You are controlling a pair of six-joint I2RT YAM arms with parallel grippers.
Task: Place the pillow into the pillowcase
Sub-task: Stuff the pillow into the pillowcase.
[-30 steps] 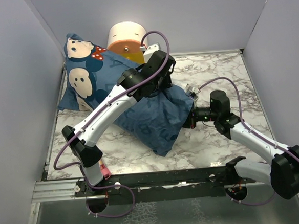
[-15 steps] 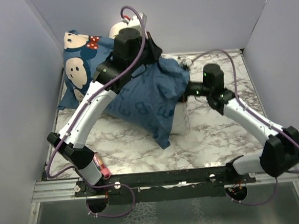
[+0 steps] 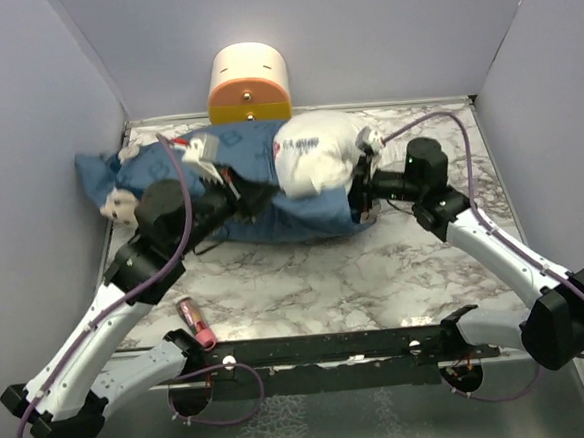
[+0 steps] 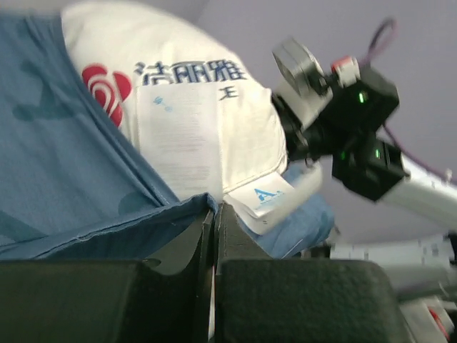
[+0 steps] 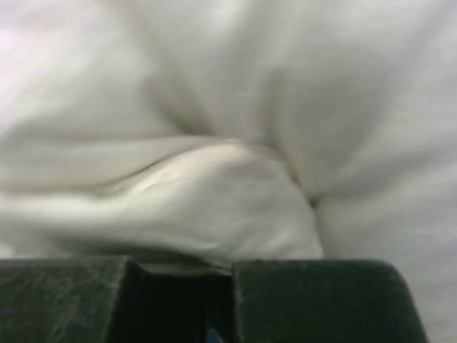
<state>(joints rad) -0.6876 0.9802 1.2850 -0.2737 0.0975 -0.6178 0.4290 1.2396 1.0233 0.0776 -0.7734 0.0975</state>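
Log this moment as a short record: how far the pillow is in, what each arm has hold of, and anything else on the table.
pillow: white labelled end sticks out of the case's right opening, the rest is covered
pillowcase: held up in the air above the table
left gripper: jaws shut on the pillowcase hem
right gripper: jaws shut on a fold of the pillow
other: cream-and-orange cylinder at the back wall; small red tube near the front edge
status: partly inserted
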